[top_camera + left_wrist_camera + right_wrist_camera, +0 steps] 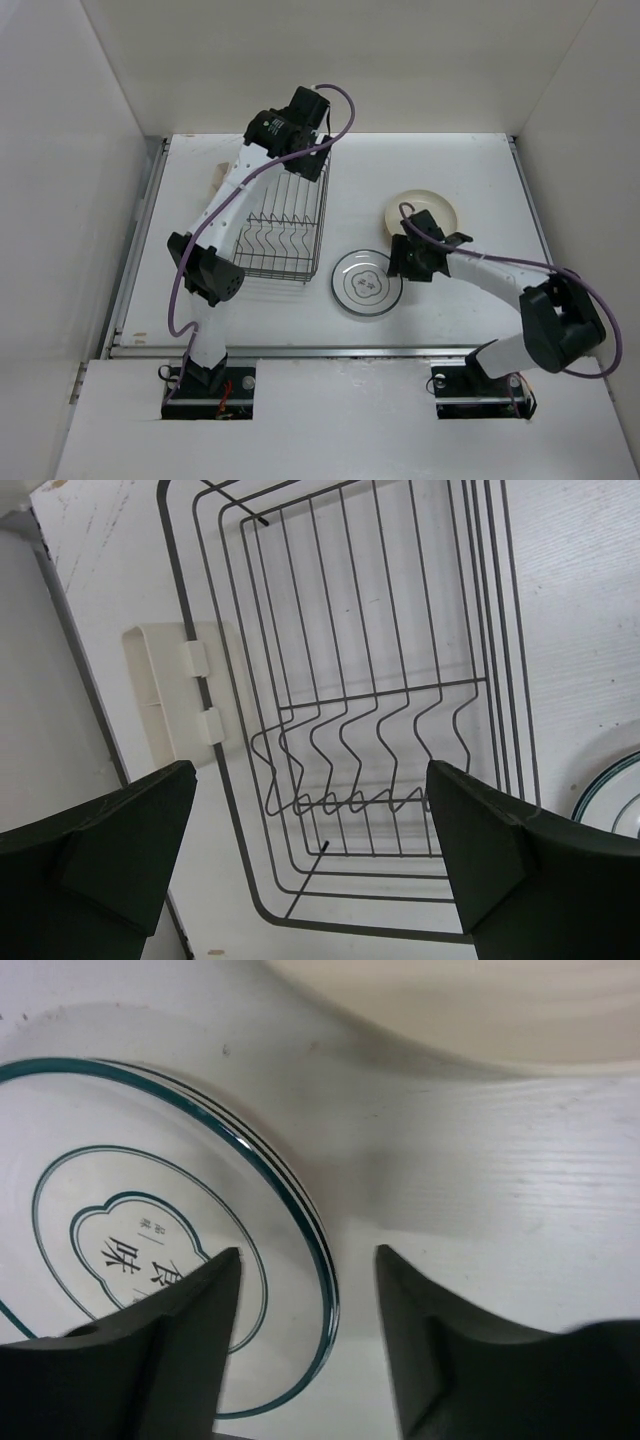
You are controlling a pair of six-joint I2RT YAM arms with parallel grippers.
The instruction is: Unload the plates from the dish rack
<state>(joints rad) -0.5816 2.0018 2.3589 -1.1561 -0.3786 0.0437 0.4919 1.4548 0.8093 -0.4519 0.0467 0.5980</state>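
The dark wire dish rack (285, 225) stands left of centre and holds no plates; the left wrist view shows its bare bars and zigzag prongs (350, 740). A white plate with a teal rim (367, 283) lies flat on the table, right of the rack. A tan plate (424, 215) lies flat behind it. My left gripper (308, 152) hovers open and empty over the rack's far end (310, 850). My right gripper (400, 264) is open, low over the white plate's right edge; its jaws stand either side of the rim (308, 1290). The white plate (150, 1210) and the tan plate (480, 1010) show in the right wrist view.
A cream plastic holder (217, 180) hangs on the rack's left side and shows in the left wrist view (165, 700). White walls close in the table on the left, back and right. The white plate's rim shows at the right of the left wrist view (610, 795).
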